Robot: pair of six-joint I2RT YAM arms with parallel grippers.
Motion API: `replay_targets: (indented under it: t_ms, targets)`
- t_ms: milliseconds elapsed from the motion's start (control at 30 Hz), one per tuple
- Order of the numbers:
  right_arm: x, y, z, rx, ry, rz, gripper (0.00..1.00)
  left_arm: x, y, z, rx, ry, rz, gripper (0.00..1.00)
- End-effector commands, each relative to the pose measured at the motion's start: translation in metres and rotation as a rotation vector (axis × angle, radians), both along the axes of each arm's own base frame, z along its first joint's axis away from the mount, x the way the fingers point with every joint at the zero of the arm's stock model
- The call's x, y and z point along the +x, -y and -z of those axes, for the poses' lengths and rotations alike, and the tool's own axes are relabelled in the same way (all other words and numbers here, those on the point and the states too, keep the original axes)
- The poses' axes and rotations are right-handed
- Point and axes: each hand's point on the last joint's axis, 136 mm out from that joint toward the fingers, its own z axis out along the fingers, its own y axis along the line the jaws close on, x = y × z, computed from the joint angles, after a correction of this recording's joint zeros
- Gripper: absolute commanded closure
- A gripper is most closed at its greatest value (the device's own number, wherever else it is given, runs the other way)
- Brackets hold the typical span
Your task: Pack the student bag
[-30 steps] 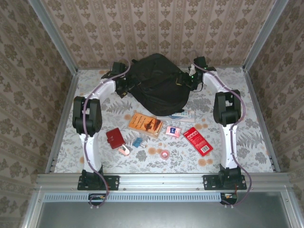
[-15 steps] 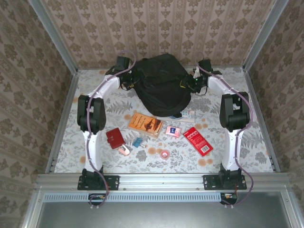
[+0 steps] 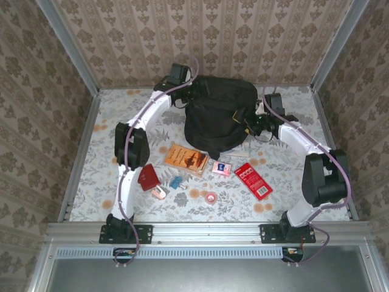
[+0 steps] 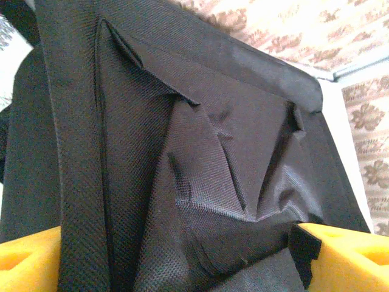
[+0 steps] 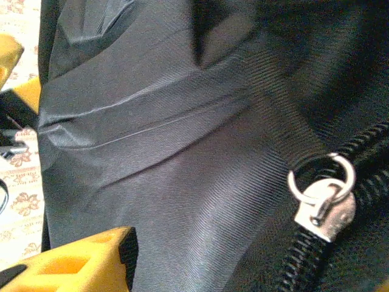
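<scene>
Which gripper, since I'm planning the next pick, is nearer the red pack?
Right. The right gripper is at the right side of the student bag, just beyond the red pack; the left gripper is at its far-left corner.

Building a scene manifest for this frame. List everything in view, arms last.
student bag: 1, black, far centre
zipper pull: 1, silver, on the bag
book: 1, orange, in front of the bag
case: 1, dark red, beside the left arm
flat packet: 1, red, near right
card pack: 1, pink and blue, between book and packet
tape roll: 1, pink, near centre
clip-like item: 1, blue, below the book
table: 1, floral cover
left pincer: 1, yellow pads, bag fabric bunched between
right pincer: 1, yellow pads, on bag fabric
</scene>
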Motion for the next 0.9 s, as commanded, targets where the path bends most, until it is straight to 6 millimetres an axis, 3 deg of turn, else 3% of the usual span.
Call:
replay_targets:
  t_ms: [0, 33, 133, 233, 333, 500, 767, 867]
  targets:
    - [-0.013, -0.029, -0.015, 0.006, 0.048, -0.131, 0.13, -0.021, -0.005, -0.035, 0.058, 0.061, 0.054, 0.05]
    - [-0.021, -0.03, -0.009, -0.037, 0.017, -0.163, 0.01, -0.024, -0.012, -0.042, 0.088, 0.086, 0.048, 0.04]
    - [-0.042, -0.021, -0.001, -0.178, -0.017, -0.19, 0.0, -0.038, -0.024, -0.057, 0.159, 0.136, 0.056, 0.03]
    - [-0.057, 0.018, -0.004, -0.358, -0.019, -0.085, 0.0, -0.055, -0.029, -0.062, 0.229, 0.155, 0.072, 0.03]
    - [-0.062, 0.044, -0.01, -0.386, -0.005, 0.014, 0.0, -0.075, -0.019, -0.063, 0.269, 0.15, 0.115, 0.03]
    - [-0.055, 0.063, -0.006, -0.336, -0.043, 0.083, 0.0, -0.107, 0.007, -0.058, 0.293, 0.133, 0.205, 0.03]
    - [-0.021, 0.076, 0.013, -0.063, -0.058, 0.206, 0.28, -0.141, 0.073, -0.033, 0.107, -0.028, 0.314, 0.06]
    - [-0.012, 0.086, 0.02, -0.054, -0.084, 0.249, 0.4, -0.149, 0.092, -0.025, 0.046, -0.11, 0.315, 0.08]
